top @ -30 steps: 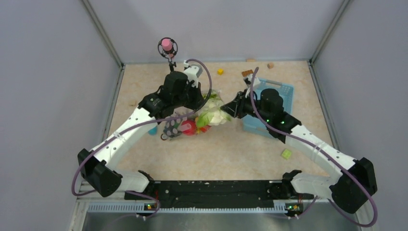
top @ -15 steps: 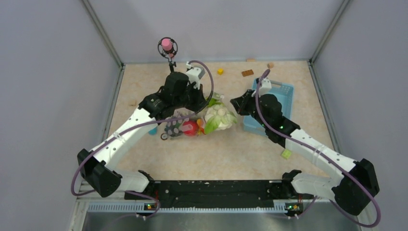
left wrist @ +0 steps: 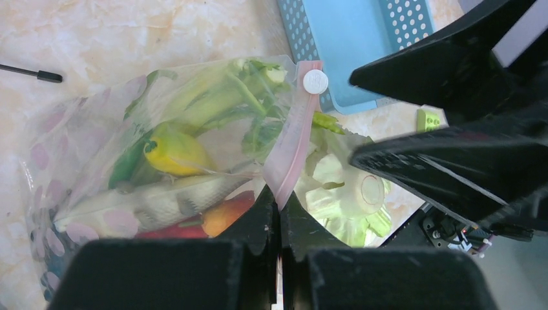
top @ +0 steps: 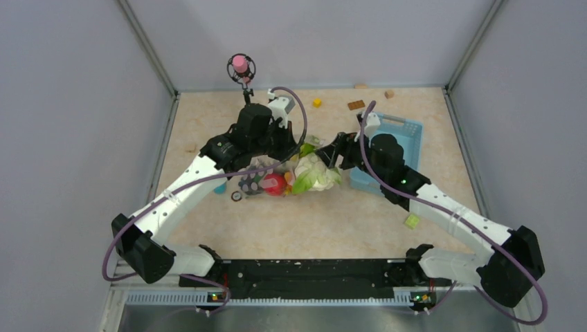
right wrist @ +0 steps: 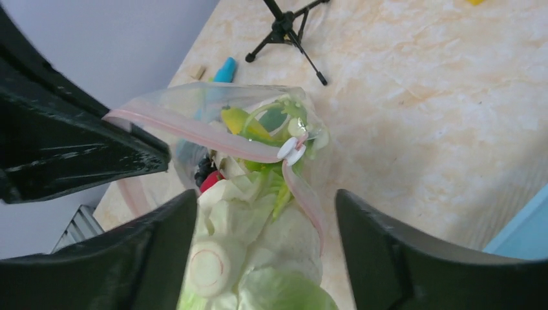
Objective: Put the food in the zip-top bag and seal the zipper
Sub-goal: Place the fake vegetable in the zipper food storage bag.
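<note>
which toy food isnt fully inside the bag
The white-green cauliflower: it bulges out of the mouth of the zip-top bag, while the rounded yellow toy and leafy stalks sit behind the plastic.

Robotics lab test cell: plain grey panels (top: 69, 138) wall in a marble-look tabletop (top: 311, 221), a small tripod-mounted microphone (top: 240, 66) standing just beyond the left arm (top: 180, 187).

A beige, marbled table (top: 332, 221) was seen. Near its middle a filled zip-top bag (top: 257, 184) was laid, with a light-blue basket (top: 405, 131) just to its right. A green block (top: 412, 221) was found toward the front right. A yellow block (top: 316, 102), a brown block (top: 356, 105) and a microphone stand (top: 241, 69) were placed toward the back.
</note>
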`<state>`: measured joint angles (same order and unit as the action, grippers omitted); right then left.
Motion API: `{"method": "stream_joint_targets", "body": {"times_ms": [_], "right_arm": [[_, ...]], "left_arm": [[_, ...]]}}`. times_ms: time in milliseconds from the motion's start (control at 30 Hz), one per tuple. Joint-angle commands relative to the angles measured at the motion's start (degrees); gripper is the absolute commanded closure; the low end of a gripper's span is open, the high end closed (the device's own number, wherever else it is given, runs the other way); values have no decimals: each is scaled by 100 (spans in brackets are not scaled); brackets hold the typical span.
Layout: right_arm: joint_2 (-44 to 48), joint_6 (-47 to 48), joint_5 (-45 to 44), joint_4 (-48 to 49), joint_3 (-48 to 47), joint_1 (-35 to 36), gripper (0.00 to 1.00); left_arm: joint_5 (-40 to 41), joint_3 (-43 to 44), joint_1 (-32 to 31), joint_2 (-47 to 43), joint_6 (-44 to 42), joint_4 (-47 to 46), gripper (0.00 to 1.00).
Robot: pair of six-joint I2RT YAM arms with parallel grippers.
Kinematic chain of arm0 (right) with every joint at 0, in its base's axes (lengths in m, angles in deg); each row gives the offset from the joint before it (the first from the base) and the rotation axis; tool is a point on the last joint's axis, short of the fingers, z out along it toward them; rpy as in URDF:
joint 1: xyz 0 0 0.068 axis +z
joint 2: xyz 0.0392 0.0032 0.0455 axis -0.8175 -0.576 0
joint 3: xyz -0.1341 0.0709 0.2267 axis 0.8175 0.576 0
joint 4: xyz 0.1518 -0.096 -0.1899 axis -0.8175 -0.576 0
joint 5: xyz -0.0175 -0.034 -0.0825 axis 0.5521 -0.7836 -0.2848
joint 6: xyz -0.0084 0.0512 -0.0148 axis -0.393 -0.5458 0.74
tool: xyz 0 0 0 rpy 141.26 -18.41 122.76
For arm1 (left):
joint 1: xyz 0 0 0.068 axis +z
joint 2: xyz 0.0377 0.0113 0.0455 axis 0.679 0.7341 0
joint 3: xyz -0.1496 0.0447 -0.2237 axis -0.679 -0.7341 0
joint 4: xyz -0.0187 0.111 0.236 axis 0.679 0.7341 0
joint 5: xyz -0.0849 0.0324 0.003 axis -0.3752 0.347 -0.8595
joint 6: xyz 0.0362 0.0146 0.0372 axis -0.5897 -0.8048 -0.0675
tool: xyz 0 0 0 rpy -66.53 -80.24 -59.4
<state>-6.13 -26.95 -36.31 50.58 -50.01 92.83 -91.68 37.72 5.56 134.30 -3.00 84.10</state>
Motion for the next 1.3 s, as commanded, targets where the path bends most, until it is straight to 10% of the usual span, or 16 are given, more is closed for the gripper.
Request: {"method": "stream_joint_targets", "body": {"times_ms": [0,100,833,1267], "right_arm": [[860,458,-275,-98,155,50,16],[1288,282,-435,-177,688,48,2],[813,-2759,864,3268,2627,50,4],[707,-2970,1381,3914,2463,204,97]], "left_arm": [[103,246,-20,-128,132,-350,100],[122,221,-14,-141,132,-370,100],[-5,91,-14,-153,180,-457,100],[-51,99,-14,-126,237,-455,100]]}}
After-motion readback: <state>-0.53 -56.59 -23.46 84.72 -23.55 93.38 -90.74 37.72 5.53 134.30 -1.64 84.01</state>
